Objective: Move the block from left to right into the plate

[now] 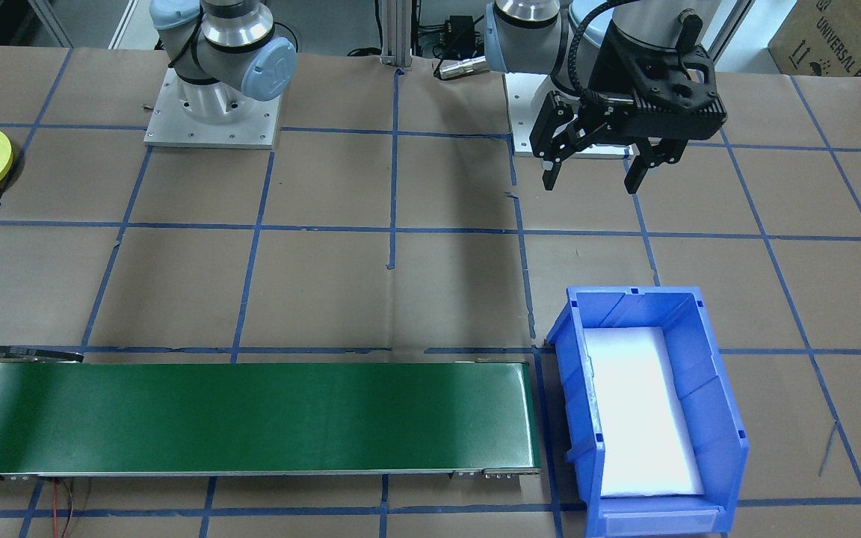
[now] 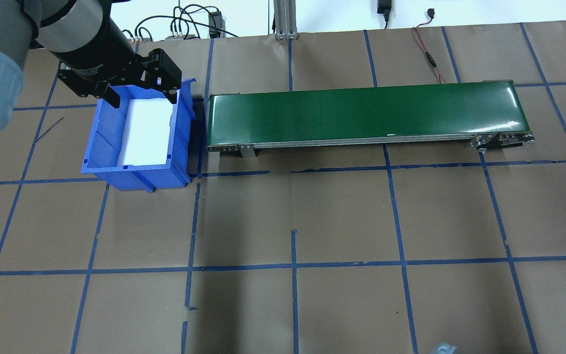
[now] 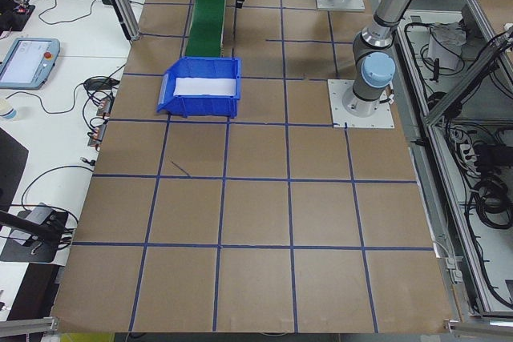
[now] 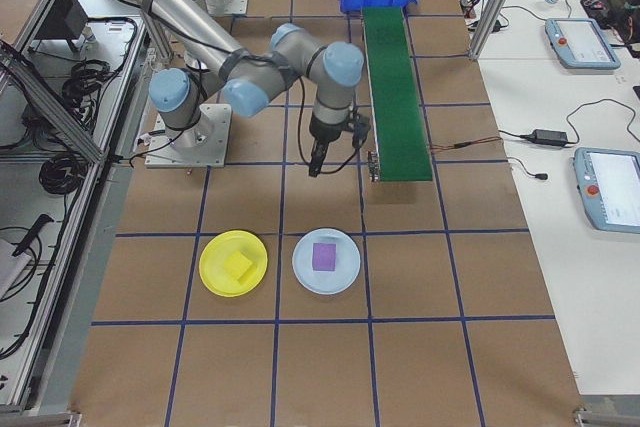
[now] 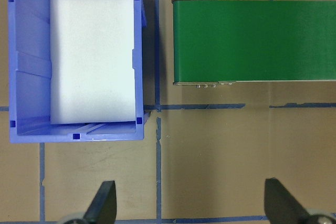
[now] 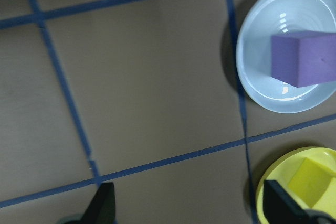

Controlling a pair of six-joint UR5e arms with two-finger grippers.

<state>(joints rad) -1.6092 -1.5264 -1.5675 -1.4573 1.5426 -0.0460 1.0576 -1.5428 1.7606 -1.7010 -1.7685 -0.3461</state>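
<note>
The left gripper (image 1: 593, 170) hangs with jaws spread and empty above bare tabletop near the blue bin (image 1: 647, 407) at lower right. The right gripper (image 6: 186, 205) is likewise released over bare tabletop (image 6: 147, 82). At its lower right, a yellow block (image 6: 315, 179) lies in the yellow plate (image 6: 273, 187); a purple block (image 6: 303, 59) sits in the pale plate (image 6: 262, 72) just above.

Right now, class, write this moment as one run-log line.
left gripper: open, empty, above table | right gripper: open, empty | yellow block: in yellow plate | purple block: in pale plate | belt: bare
</note>
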